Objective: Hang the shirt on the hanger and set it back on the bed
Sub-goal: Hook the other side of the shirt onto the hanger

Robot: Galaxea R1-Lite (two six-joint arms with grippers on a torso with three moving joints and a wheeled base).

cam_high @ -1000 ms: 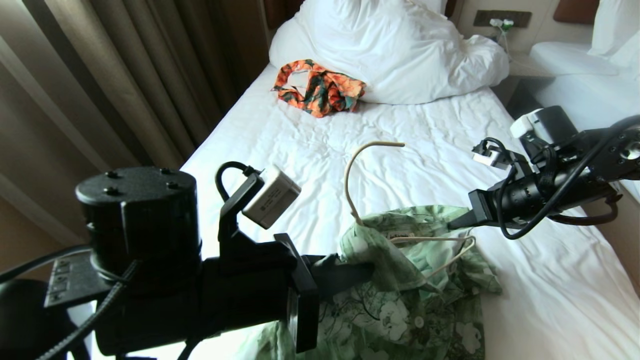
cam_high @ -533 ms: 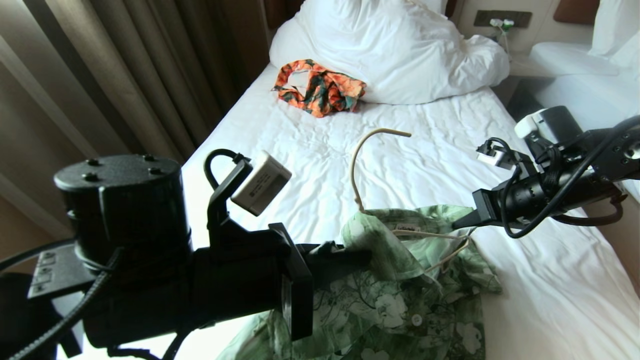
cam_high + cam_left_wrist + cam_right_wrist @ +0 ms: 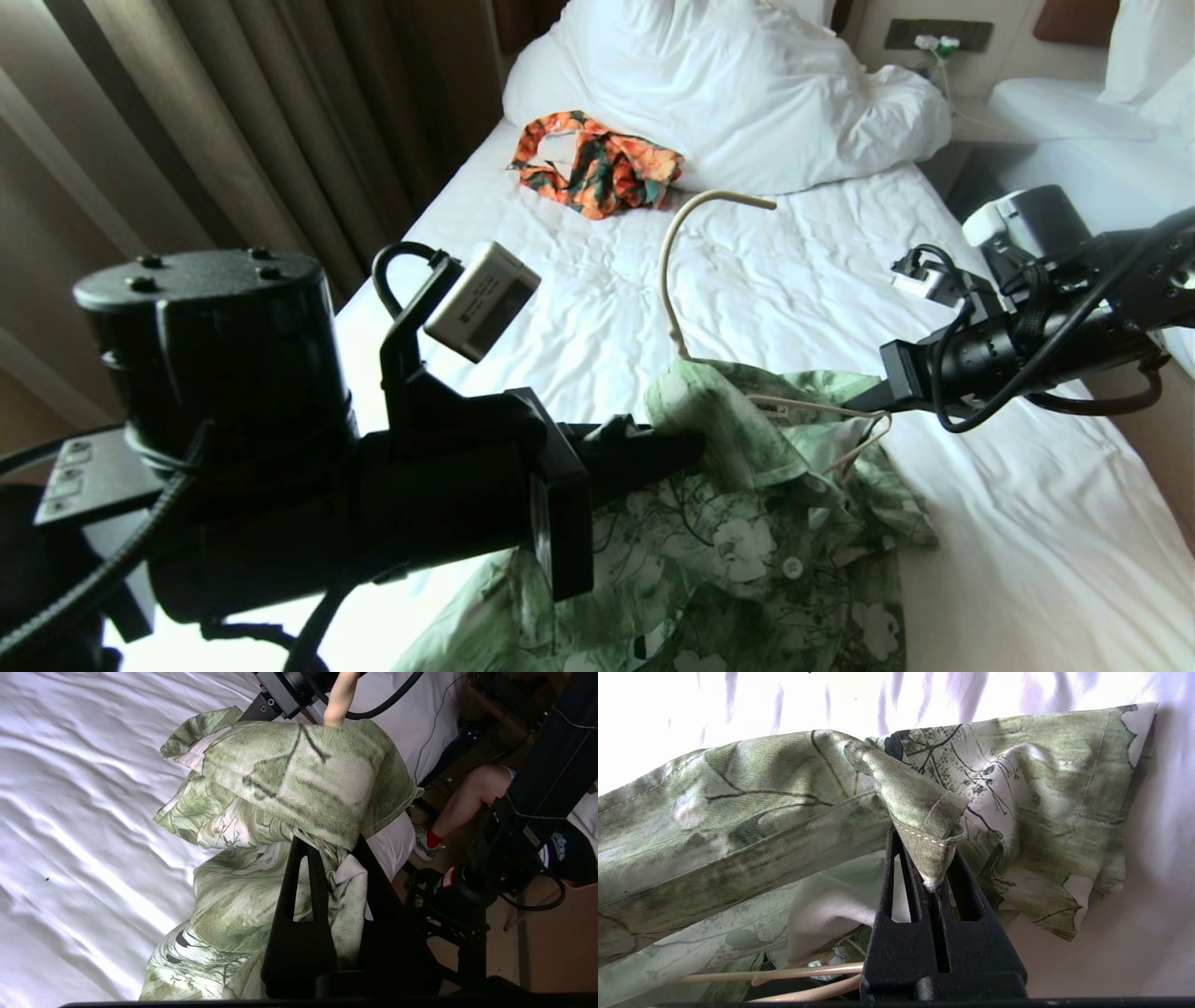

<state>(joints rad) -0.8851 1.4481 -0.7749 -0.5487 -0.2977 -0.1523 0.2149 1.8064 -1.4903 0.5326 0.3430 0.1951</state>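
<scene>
Both claws have lifted the shirt (image 3: 747,523) higher; the hanger (image 3: 686,280) hook has risen between them.

The shirt (image 3: 747,523) lies on the bed (image 3: 523,280) with the hanger (image 3: 691,280) in its collar, nearer than the pillows (image 3: 738,84).

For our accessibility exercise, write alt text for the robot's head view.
Both grippers, left gripper and right gripper, pinch a green floral shirt with a cream hanger inside, above a white bed.
</scene>
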